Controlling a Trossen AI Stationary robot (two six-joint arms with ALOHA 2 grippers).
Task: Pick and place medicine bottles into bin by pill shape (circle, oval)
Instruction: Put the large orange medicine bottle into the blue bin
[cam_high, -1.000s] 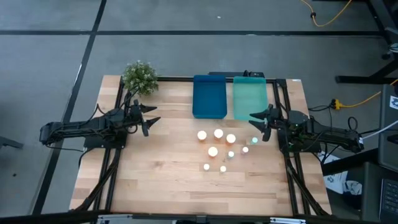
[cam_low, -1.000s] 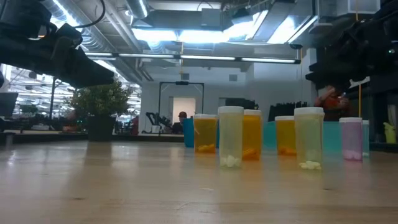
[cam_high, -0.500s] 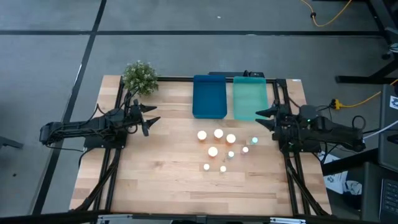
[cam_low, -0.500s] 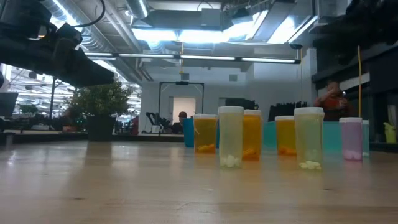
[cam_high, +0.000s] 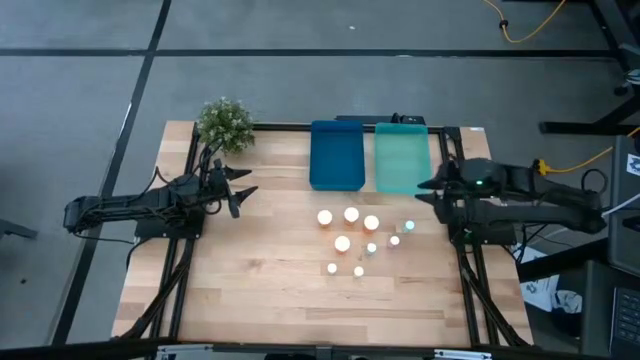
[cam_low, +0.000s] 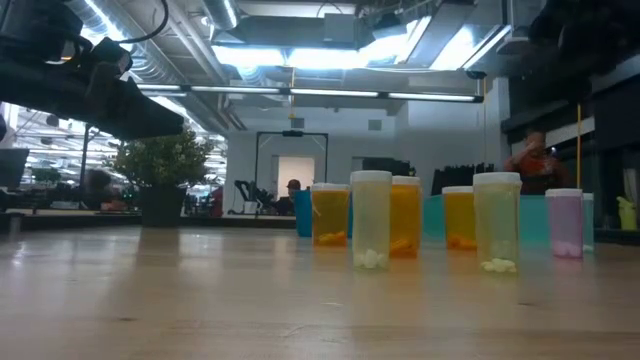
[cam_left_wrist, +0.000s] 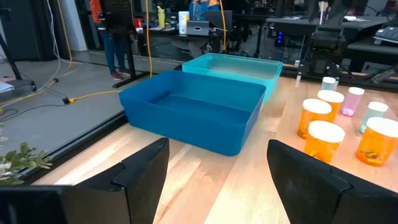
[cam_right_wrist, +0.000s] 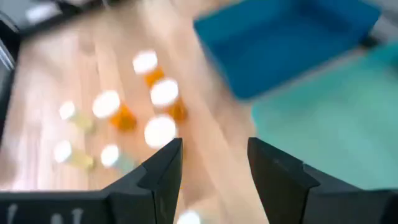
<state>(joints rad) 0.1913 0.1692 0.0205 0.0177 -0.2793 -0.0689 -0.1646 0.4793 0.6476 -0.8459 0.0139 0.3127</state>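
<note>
At the desk's right edge, the right tool has drawn back from the bottles and now hangs by the teal bin's near right corner, its fingers partly open and empty. No bottle has been lifted, so sorting is likely not yet begun. All bottles stand upright mid-desk, caps up, long axes vertical, near side of the blue bin and the teal one. The left tool waits wide open at the left, beside the plant.
</note>
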